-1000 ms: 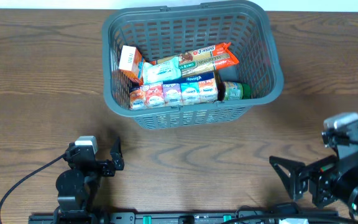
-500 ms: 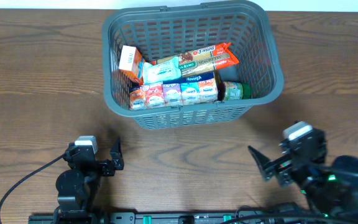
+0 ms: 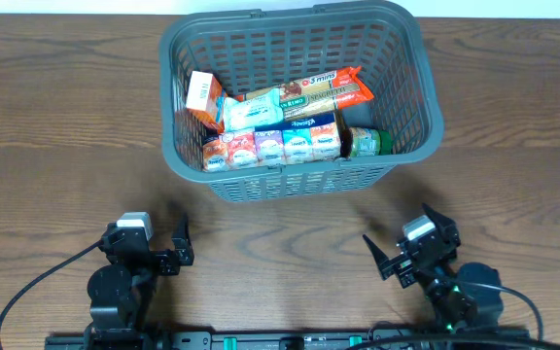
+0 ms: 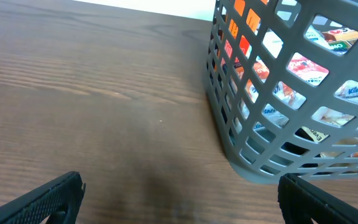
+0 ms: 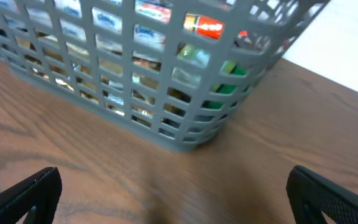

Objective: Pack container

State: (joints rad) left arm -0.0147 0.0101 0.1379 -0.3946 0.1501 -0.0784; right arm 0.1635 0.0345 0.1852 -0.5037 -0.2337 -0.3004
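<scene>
The dark grey basket stands at the back middle of the table and holds several packets, small cartons and a green jar. It also shows in the left wrist view and the right wrist view. My left gripper is open and empty at the front left, in front of the basket. My right gripper is open and empty at the front right, in front of the basket's near right corner.
The brown wooden table runs to both sides of the basket. A black cable loops from the left arm at the front left. A white surface lies beyond the table's far edge.
My right arm has swung left and drawn in toward the front edge, its gripper staying open. The left arm and the basket have not moved.
</scene>
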